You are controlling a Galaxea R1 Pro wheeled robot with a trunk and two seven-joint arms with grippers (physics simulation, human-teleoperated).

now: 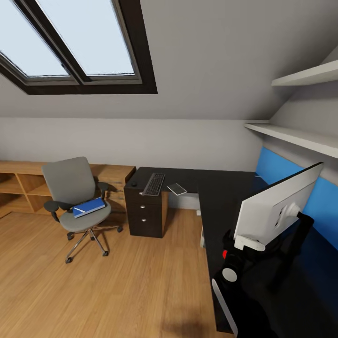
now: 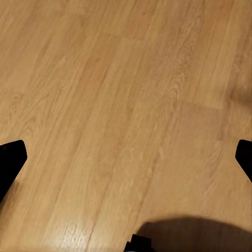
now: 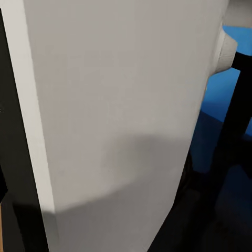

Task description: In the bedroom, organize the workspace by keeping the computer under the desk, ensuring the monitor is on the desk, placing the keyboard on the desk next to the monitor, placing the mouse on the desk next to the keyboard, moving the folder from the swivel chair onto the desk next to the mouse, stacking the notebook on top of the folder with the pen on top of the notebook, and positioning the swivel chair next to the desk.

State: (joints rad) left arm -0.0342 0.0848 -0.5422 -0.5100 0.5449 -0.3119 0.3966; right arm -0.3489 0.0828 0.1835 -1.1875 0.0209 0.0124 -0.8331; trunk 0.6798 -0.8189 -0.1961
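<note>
- Left gripper [image 2: 126, 157] hung open over glossy light wooden plank floor [image 2: 121, 94], its two black fingertips [image 2: 10, 160] spread wide apart.
- Right gripper's state could not be told; its wrist view faced the large flat monitor's [image 1: 277, 204] smooth white back.
- Bright blue flat folder [image 1: 89, 206] lay on the grey padded swivel chair [image 1: 70, 188].
- Slim dark-keyed keyboard [image 1: 154, 184] rested on the long black desk [image 1: 220, 192].
</note>
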